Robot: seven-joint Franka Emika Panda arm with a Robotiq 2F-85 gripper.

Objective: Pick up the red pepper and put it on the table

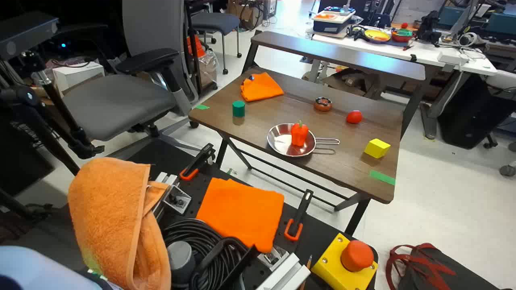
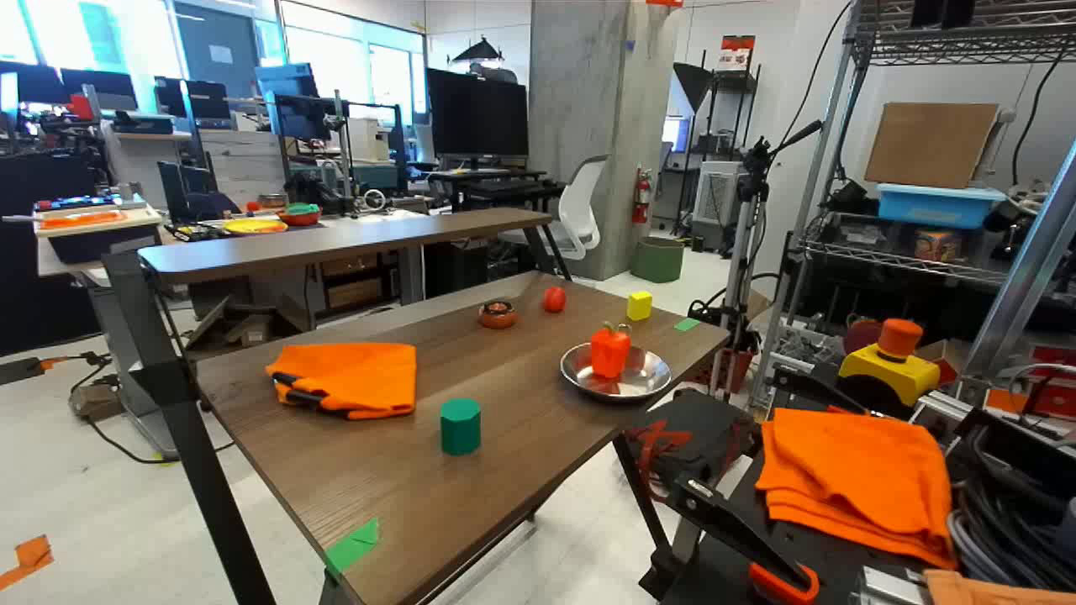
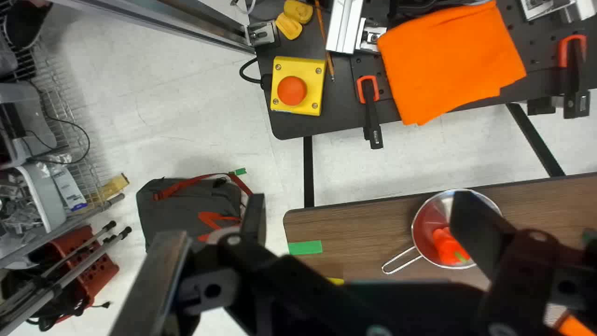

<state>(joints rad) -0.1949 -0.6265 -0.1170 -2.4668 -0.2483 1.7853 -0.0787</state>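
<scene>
Your gripper (image 3: 359,205) is spread wide, holding nothing; the red pepper (image 1: 299,135) stands upright in the metal pan (image 1: 281,139) on your counter (image 1: 278,112).

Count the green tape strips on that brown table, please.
2. On the table, one strip lies at the end by the green block; another strip lies at the opposite end, by the yellow block. Any beneath the orange cloth or pan would be hidden.

The pepper (image 1: 299,135) stands in the pan (image 1: 281,139) on the table (image 1: 282,110). In an exterior view, a prism (image 1: 238,108) stands left of the pan, a block (image 1: 377,148) right
</scene>
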